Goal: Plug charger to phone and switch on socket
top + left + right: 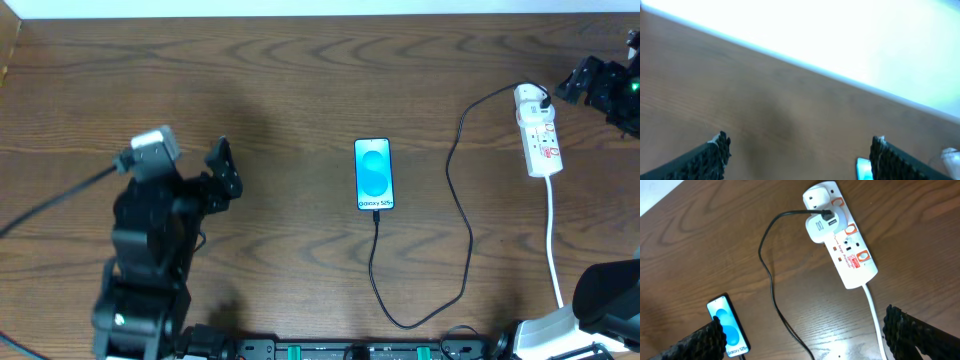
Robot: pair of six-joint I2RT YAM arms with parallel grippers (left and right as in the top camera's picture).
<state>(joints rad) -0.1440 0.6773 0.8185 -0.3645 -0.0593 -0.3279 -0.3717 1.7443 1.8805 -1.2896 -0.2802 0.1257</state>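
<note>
The phone [374, 175] lies flat mid-table, blue screen up. The black charger cable [462, 210] runs from its lower end, loops near the front edge and rises to a white adapter in the socket [538, 132], a white power strip at the right. The plug tip sits at the phone's bottom edge. In the right wrist view the socket [842, 236], the cable [771, 287] and the phone [728, 325] all show. My right gripper [802, 342] is open and empty, held above the table beyond the strip. My left gripper [799, 160] is open and empty, left of the phone [864, 169].
The strip's white cord [553, 240] runs down toward the front right edge. The table's far edge [320, 14] meets a white surface. Arm bases stand at the front left [140, 300] and front right [600, 300].
</note>
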